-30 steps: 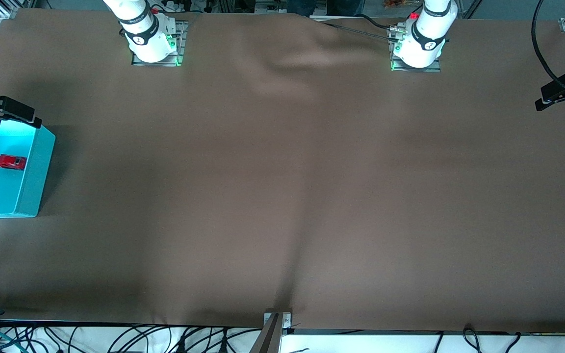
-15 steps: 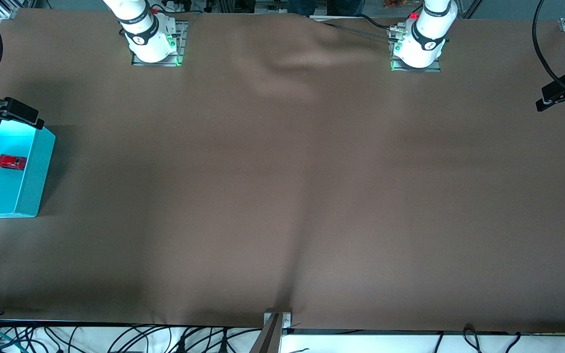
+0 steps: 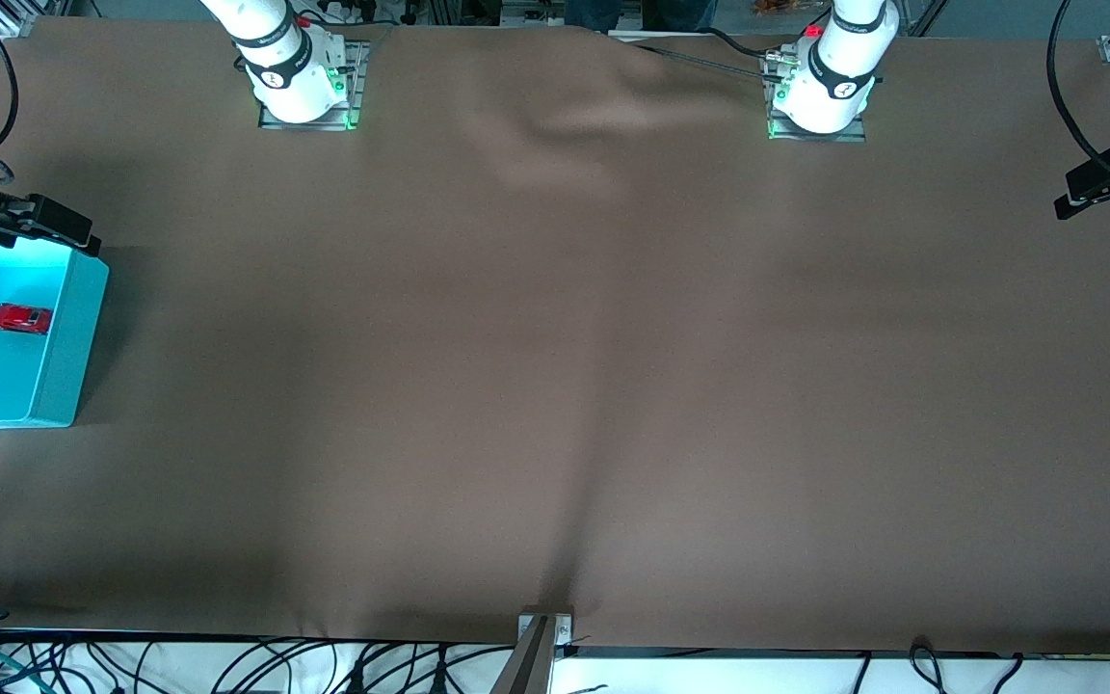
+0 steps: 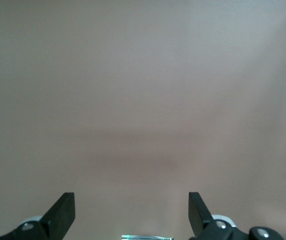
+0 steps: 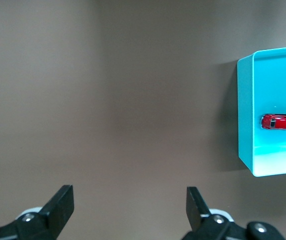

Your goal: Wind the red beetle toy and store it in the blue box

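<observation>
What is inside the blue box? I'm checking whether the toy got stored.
The red beetle toy lies on the floor of the blue box, alone as far as shown; the box's end toward the right arm's side is cut off.

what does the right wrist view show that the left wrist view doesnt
Only the right wrist view shows the blue box with the red beetle toy lying inside it, apart from the right gripper. Only the left wrist view shows the left gripper, over cloth, with something shiny at the bottom edge. Both share the brown tablecloth and a pair of open, empty jaws at the picture's edge.
</observation>
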Tool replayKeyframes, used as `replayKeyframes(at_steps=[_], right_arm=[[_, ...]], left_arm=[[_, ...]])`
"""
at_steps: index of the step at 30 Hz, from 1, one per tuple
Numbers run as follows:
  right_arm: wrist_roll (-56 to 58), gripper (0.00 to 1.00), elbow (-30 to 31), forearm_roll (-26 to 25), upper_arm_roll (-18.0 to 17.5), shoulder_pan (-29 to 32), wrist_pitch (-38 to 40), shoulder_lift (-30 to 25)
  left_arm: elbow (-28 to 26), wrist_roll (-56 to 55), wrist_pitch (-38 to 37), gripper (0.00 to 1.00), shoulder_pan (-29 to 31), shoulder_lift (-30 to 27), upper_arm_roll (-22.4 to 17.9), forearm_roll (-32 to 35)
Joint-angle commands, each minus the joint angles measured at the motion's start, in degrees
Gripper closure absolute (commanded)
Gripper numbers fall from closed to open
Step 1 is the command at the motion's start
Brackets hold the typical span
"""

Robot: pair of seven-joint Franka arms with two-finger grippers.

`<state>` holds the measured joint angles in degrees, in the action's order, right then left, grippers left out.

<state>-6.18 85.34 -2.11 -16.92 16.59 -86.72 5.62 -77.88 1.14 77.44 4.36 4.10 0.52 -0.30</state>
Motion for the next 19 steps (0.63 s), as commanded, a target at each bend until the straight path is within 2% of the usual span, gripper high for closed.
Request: replayKeyframes(at_steps=[1,4,19], right_arm=[[-0.7,0.00,-0.5,-0.4,16.5,-15.6,0.1,-0.5],[-0.4,0.00,-0.5,0.3,21.3,-20.2,0.0,-0.5],[0.0,0.00,-0.5,0.7,21.6,-20.4,0.0,-0.4]], left_arm=[[0.0,-0.3,0.3,0.00,0.3,-0.5,-0.1,-0.5],[0.0,-0.3,0.3,0.00,0.2,-0.4,0.0,-0.5],[0.0,-0.3,0.3,0.00,0.2,-0.4,0.0,-0.4]])
